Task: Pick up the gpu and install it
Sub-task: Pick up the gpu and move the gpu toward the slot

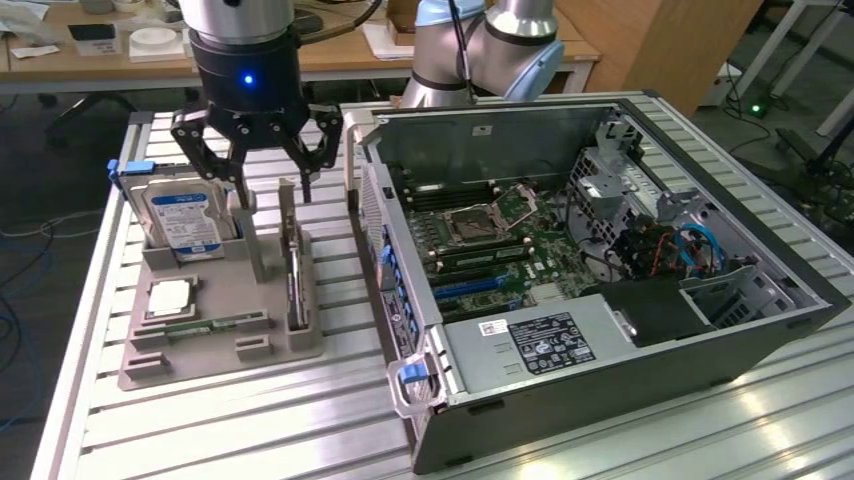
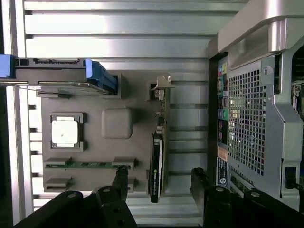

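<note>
The gpu (image 1: pixel 292 265) is a thin dark card standing on edge in a slot of the grey holder tray (image 1: pixel 254 275), its silvery bracket at the far end. My gripper (image 1: pixel 271 180) hangs just above the card's far end, open, with nothing between its fingers. In the wrist view the gpu (image 2: pixel 156 164) runs edge-on between the two black fingers (image 2: pixel 119 179), which straddle it without touching; my gripper (image 2: pixel 159 179) is open there. The open computer case (image 1: pixel 587 250) lies to the exterior view's right of the tray, its motherboard (image 1: pixel 494 250) exposed.
In the tray stand a silver hard drive with a blue-white label (image 1: pixel 184 215), a square processor chip (image 1: pixel 170 297) and a narrow green memory stick (image 1: pixel 214 325). The case's rear wall (image 2: pixel 256 118) rises close beside the tray. Everything sits on a slatted metal table (image 1: pixel 267 420).
</note>
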Available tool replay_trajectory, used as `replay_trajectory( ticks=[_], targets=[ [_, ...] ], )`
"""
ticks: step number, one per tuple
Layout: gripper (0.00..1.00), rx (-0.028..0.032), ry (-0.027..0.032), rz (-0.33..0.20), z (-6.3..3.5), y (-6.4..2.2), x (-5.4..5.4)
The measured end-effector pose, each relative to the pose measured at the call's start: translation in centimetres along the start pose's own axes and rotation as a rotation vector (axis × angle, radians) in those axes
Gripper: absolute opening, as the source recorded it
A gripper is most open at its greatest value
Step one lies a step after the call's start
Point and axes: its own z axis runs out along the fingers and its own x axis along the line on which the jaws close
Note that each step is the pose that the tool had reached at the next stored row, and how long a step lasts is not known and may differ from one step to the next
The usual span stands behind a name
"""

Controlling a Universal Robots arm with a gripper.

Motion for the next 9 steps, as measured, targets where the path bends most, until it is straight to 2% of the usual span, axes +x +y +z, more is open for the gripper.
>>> replay_trajectory(
  ticks=[9],
  targets=[
    [0.65,0.0000,0.0000,0.000,0.62,-0.01,0.01]
  ],
)
